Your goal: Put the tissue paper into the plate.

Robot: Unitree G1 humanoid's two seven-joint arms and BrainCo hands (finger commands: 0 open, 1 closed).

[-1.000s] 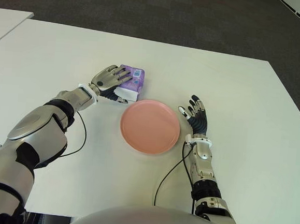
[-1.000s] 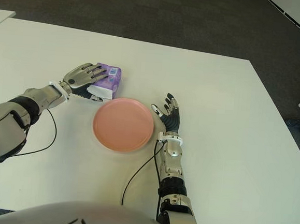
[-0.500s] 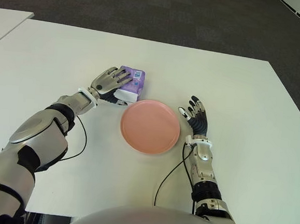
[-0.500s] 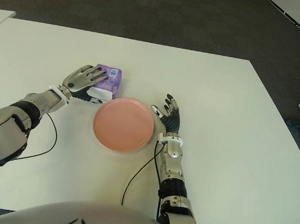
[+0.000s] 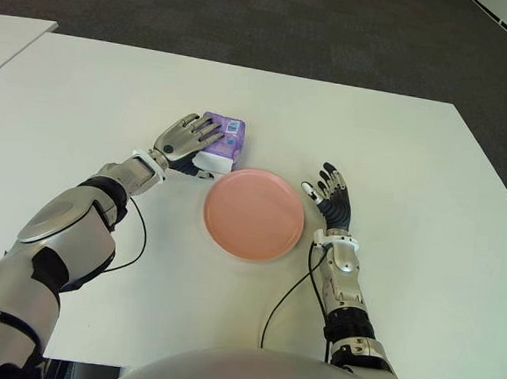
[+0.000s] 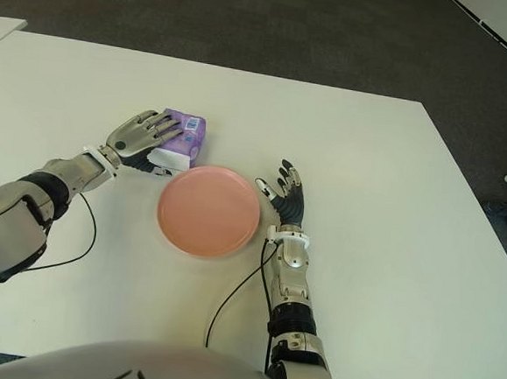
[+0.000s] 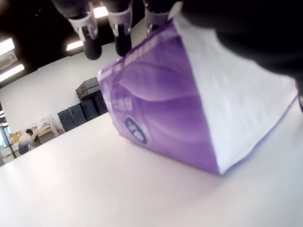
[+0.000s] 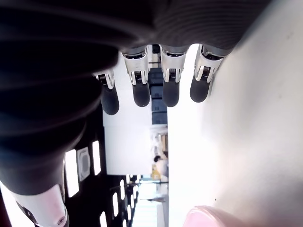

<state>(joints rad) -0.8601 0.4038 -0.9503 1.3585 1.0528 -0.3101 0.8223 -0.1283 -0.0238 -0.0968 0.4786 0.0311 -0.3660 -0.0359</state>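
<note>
The tissue paper pack (image 5: pixel 221 142), purple with white ends, lies on the white tabletop (image 5: pixel 397 148), just beyond the far-left rim of the pink plate (image 5: pixel 253 214) and outside it. Its long axis runs roughly near to far, the near white end pointing towards the plate's rim.

The left hand (image 5: pixel 186 137) lies palm down over the pack's left side, arm reaching in from the near left. Its fingers (image 7: pixel 90 33) drape across the top, only loosely curled; a firm grip cannot be confirmed, and the pack appears to sit on the tabletop.

The right hand (image 5: pixel 330 192) shows just right of the plate, fingers (image 8: pixel 140 90) extended and holding nothing.
</note>
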